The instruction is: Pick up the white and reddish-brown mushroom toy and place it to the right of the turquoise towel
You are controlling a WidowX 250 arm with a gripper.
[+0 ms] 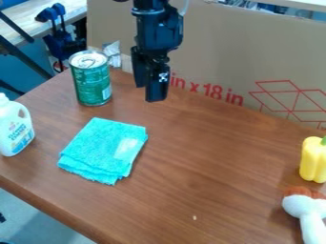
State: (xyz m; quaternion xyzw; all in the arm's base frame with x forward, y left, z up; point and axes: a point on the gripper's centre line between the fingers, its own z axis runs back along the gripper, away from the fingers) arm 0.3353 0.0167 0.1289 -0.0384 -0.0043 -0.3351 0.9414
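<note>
**Claw above the rear of the tabletop, near a green can and a folded cloth**

The claw (147, 94) hangs pointing down at upper centre, in front of a cardboard sheet (223, 52) with red printing. How far open it stands cannot be told from this angle; no object is seen in its hold.

The nearest items are a green food can (93, 85) and a turquoise cloth (102, 149). The can stands upright near the back left of the wooden tabletop (210, 167), its silver lid facing up, a little to the image-left of the claw and apart from it. The cloth lies flat, folded in layers, nearer the camera than both can and claw; a paler patch shows on its right part.

At the left edge of the view, a white jug (13, 131) with a handle and a blue-marked label stands upright, partly cut off. At the right edge, a yellow bell pepper (312, 159) with a green stem stands behind a white item with a reddish-brown top (305, 207); both are partly cut off. A small pale speck (194, 218) lies near the front. Blue clamps (58, 35) show beyond the far left corner.
</note>
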